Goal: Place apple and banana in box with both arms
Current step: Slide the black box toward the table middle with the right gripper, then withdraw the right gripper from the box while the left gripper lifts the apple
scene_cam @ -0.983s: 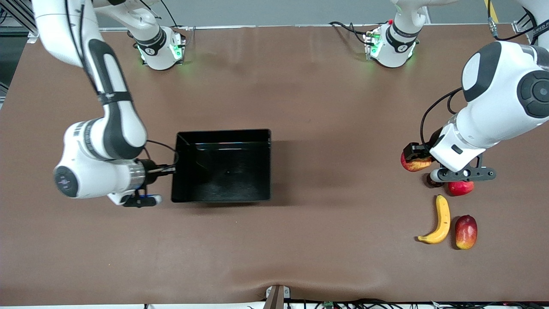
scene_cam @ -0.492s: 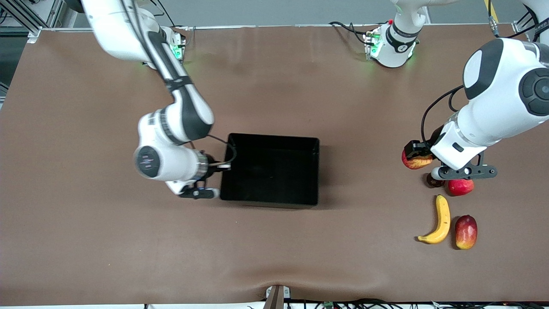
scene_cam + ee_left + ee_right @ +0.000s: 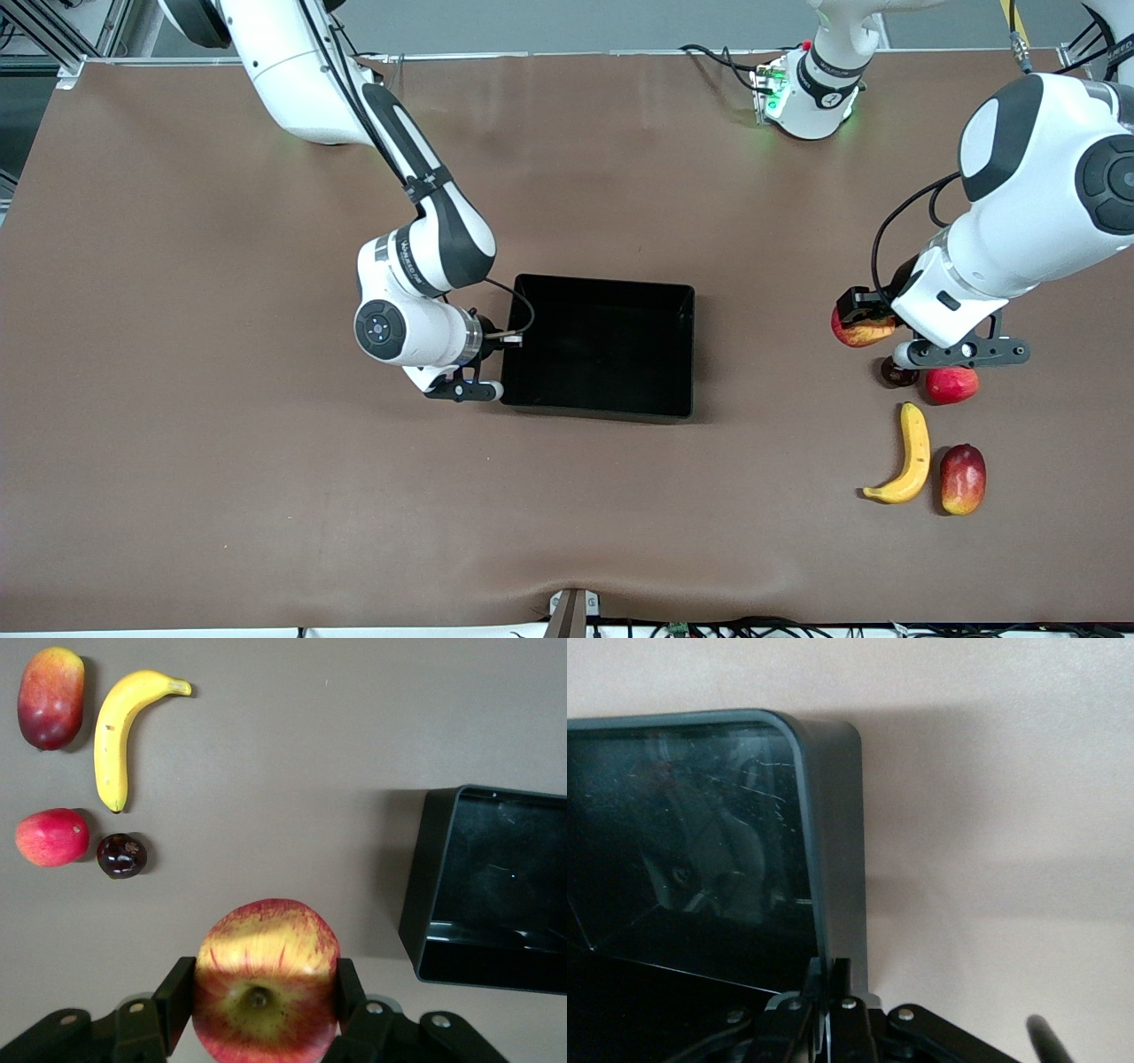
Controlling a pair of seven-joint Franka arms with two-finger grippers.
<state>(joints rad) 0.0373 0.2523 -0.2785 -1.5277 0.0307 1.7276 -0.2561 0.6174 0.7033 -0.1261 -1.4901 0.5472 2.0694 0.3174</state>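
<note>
My left gripper (image 3: 861, 324) is shut on the red and yellow apple (image 3: 266, 979), held up over the table beside the other fruit; its dimpled stem end shows between the fingers (image 3: 174, 992). The yellow banana (image 3: 908, 452) lies on the table at the left arm's end, and the left wrist view also shows this banana (image 3: 120, 726). The black box (image 3: 595, 410) sits mid-table. My right gripper (image 3: 511, 340) is shut on the box's end wall (image 3: 833, 859), pinching its rim. Nothing lies inside the box.
A red-and-yellow mango-like fruit (image 3: 963, 478) lies beside the banana. A plain pinkish-red fruit (image 3: 951, 385) and a small dark round fruit (image 3: 897, 372) lie under the left hand. Bare brown table stretches between the box and the fruit.
The right arm has carried the box above the table toward the left arm's end. The left gripper has stayed almost still with the apple in it.
</note>
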